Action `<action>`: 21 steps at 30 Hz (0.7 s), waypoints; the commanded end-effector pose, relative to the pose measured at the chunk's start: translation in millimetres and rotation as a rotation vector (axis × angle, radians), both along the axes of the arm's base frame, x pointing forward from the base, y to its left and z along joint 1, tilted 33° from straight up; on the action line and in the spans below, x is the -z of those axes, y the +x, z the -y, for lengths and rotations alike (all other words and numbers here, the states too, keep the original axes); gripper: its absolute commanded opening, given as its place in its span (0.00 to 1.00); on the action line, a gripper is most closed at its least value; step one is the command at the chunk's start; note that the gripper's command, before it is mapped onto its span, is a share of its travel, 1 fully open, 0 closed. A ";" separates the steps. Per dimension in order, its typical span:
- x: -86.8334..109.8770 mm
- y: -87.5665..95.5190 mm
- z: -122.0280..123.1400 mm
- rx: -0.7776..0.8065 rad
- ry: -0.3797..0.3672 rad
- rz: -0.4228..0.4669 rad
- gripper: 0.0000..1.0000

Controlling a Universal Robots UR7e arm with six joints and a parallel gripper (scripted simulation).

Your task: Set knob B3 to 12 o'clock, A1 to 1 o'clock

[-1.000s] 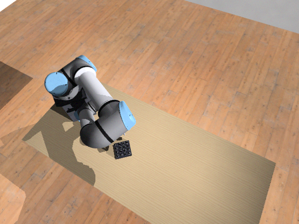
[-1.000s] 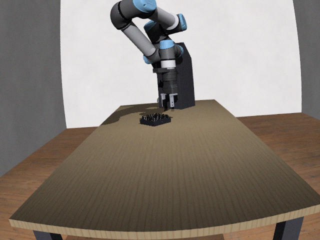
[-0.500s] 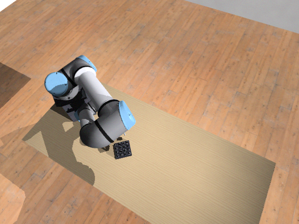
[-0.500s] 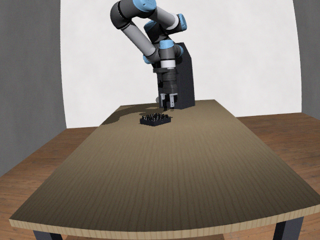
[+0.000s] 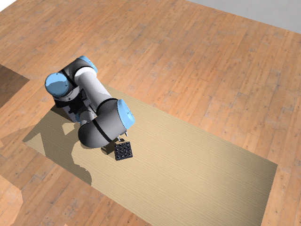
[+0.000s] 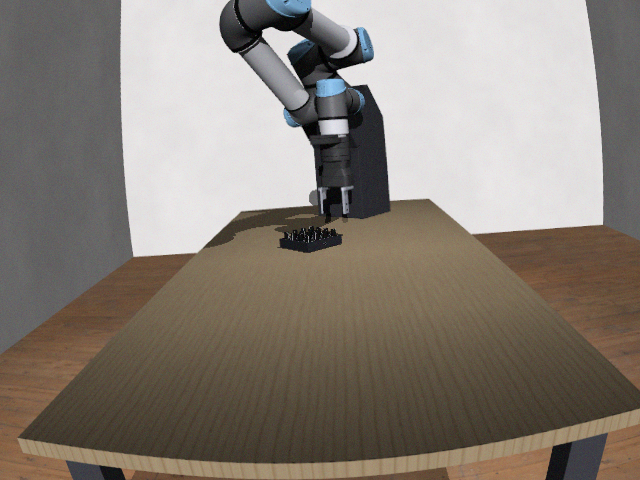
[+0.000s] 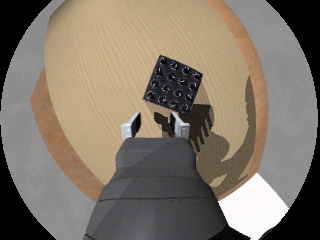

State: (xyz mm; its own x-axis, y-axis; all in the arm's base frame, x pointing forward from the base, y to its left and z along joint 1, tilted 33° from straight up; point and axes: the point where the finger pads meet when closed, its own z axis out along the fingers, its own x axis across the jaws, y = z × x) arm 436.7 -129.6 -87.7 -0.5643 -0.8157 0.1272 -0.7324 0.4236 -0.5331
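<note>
The black knob box stands on its feet on the table near the robot's end. It carries a grid of small dark knobs; their white lines and names are too small to read. My gripper is open and empty. It points down and hangs above the table just behind the box's edge nearest the robot base, well above the knobs. In the top view the arm's elbow hides most of the gripper.
The robot's dark pedestal stands at the table's far end right behind the gripper. The arm's shadow falls on the table beside the box. Wooden floor surrounds the table.
</note>
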 end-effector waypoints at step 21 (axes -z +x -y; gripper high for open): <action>-17.1 18.7 -0.4 -0.520 -0.230 -0.242 1.00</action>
